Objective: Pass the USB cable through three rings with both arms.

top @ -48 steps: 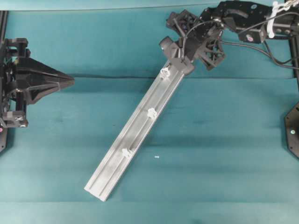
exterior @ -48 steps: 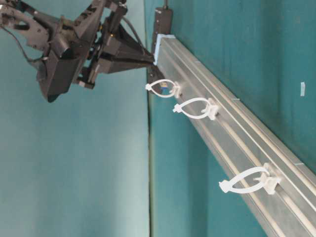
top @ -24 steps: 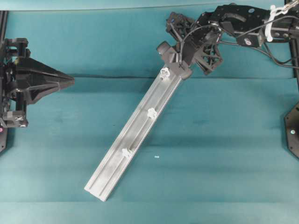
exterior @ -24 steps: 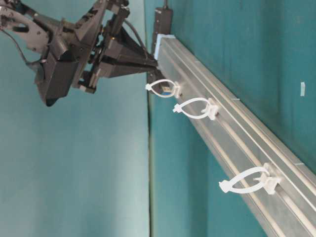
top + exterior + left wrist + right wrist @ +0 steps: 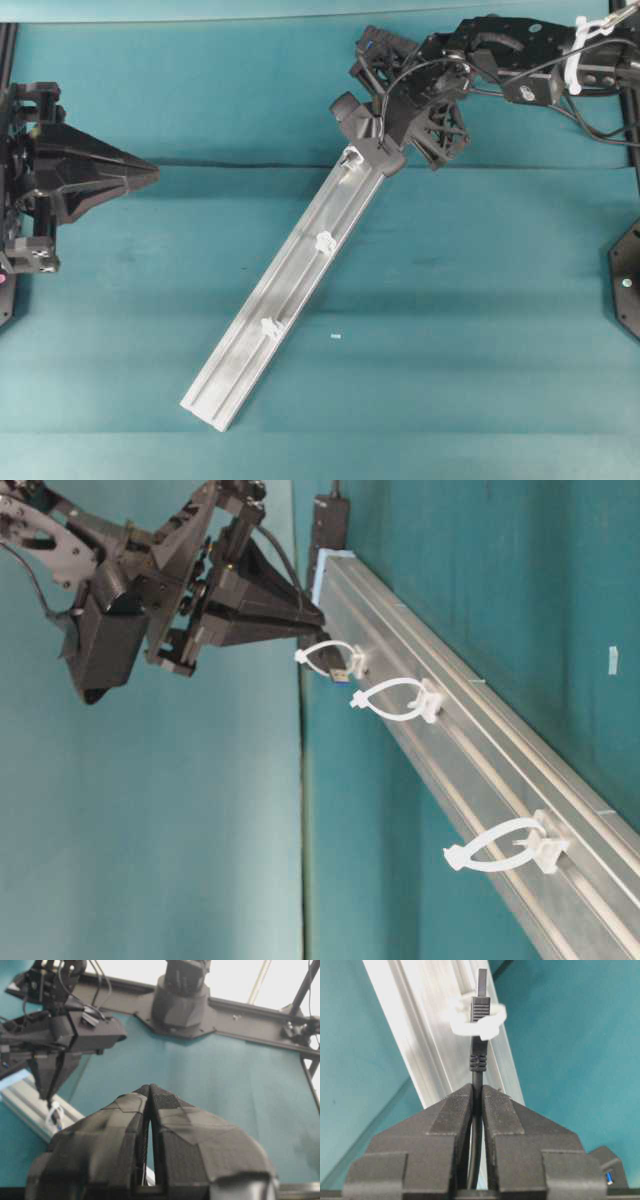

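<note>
**1 of 3 rings being threaded, 2 still empty**

We count 3 rings on the rail (image 5: 285, 300), which runs from 7 o'clock up to 1 o'clock in the overhead view. Our right claw (image 5: 477, 1091) is clamped on the USB cable (image 5: 476, 1125) just behind the plug (image 5: 481, 997), its fingers (image 5: 447, 1125) pressed against the cord on either side. From the right wrist view the plug sits inside the first ring (image 5: 475, 1020), at 12 o'clock from the claw, with its metal tip showing past the loop. The table-level view agrees: the plug tip (image 5: 341, 672) pokes out of the first ring (image 5: 330, 658) toward the middle ring (image 5: 395, 700). We judge the first pass as under way but not finished, since only the plug is through.

The middle ring (image 5: 325, 241) and the last ring (image 5: 269, 327) hold nothing. The hub (image 5: 350, 108) lies at the rail's upper end, at 1 o'clock from it.

Our left claw (image 5: 150, 177) waits at 9 o'clock, well apart from the rail, its fingers (image 5: 172, 1125) together on nothing.

What we think remains: drawing the cable on through the first ring, a handover to the left claw, then 2 more passes.
</note>
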